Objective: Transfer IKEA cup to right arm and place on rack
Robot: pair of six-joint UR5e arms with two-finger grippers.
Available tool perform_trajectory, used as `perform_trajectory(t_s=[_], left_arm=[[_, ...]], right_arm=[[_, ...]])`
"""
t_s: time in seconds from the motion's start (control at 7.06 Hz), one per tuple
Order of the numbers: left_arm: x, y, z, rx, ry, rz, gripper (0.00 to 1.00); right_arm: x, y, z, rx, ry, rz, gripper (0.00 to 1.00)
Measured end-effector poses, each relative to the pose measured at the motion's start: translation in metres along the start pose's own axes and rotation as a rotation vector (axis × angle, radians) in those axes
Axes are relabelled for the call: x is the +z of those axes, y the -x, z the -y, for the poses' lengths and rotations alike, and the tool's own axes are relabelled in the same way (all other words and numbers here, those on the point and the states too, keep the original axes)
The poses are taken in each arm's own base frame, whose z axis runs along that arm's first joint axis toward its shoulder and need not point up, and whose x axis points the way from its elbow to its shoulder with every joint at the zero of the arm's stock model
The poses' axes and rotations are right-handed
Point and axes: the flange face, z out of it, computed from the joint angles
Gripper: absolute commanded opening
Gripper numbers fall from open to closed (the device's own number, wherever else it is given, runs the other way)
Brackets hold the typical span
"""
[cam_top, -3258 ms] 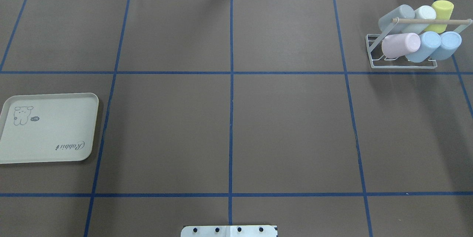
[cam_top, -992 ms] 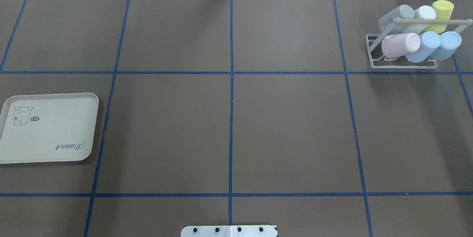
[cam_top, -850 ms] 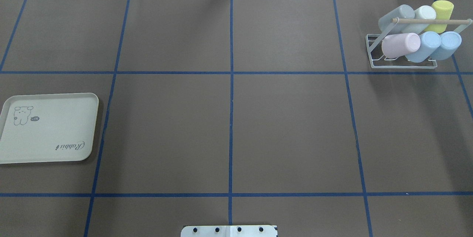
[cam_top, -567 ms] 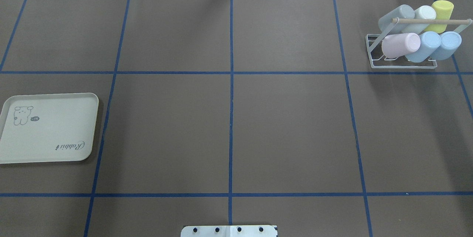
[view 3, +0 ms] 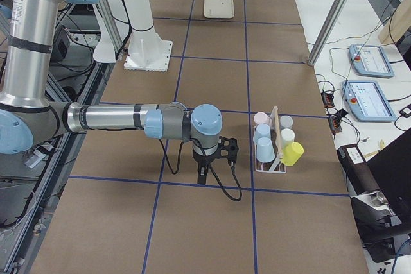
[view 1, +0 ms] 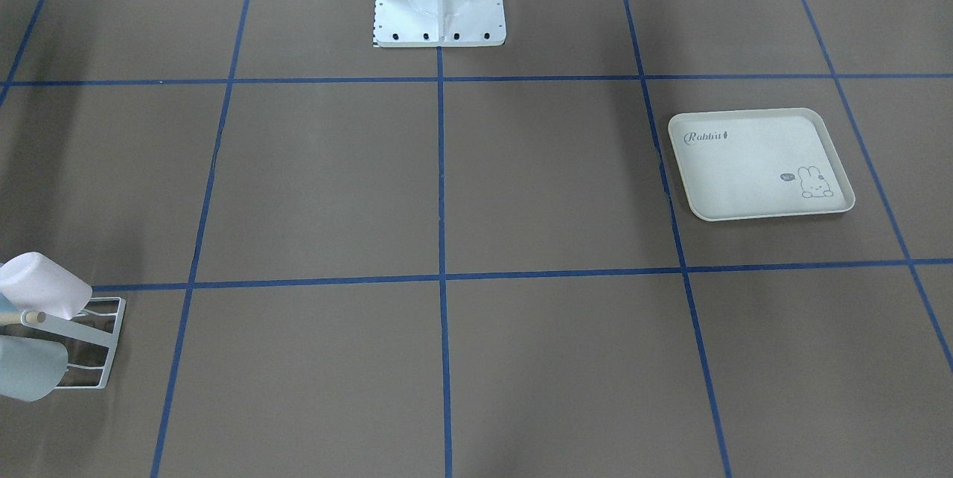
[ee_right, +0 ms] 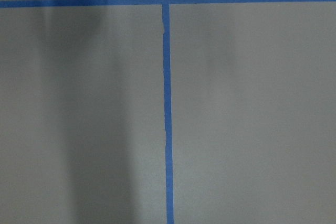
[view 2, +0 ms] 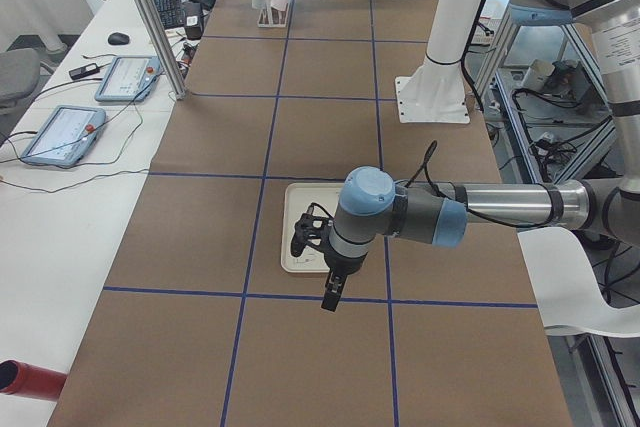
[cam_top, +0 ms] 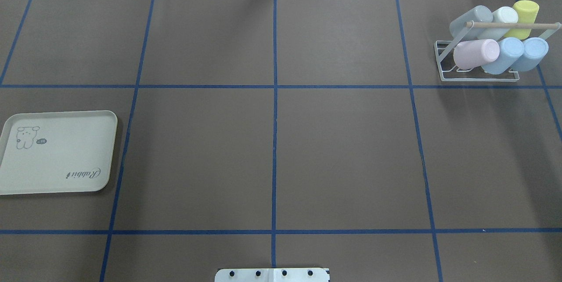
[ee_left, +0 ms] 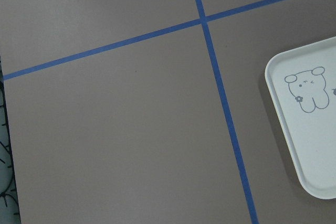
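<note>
Over on the table's far right, the rack [cam_top: 478, 80] holds every cup I can find. I count six: a pink cup [cam_top: 476, 53], a blue cup [cam_top: 505, 55], a second blue cup [cam_top: 532, 52], a grey cup [cam_top: 470, 20], a white cup [cam_top: 501, 15] and a yellow cup [cam_top: 523, 15], all slanted on prongs. With all six racked, I judge the placing done and only the retreat left. For that I would raise the right arm [view 3: 128, 120] straight up before swinging it home, keeping its looped cable off the cups. Otherwise there is one rack, one tray [cam_top: 66, 150] and two arms. The right gripper [view 3: 203, 166] hangs near the rack and the left gripper [view 2: 305, 237] beside the tray. Both show only from the side cameras, and both are open.
</note>
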Motion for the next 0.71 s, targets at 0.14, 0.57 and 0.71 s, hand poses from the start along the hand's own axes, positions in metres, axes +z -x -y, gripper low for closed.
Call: perform_trajectory(t_s=[0.14,0.57,0.71], left_arm=[[0.0,0.0002,0.0,-0.001,0.0,0.002,1.0],[-0.0013,-0.0001,0.0006,0.002,-0.002,0.009,1.0],[-0.0033,-0.0012,0.0014,0.005,-0.006,0.01,1.0]], right_arm=[[0.0001,0.0,-0.0002,0.0,0.0,0.001,1.0],[0.0004,-0.0002,-0.0002,0.001,0.001,0.002,1.0],[0.0009,-0.0007,-0.0008,0.002,0.002,0.002,1.0]])
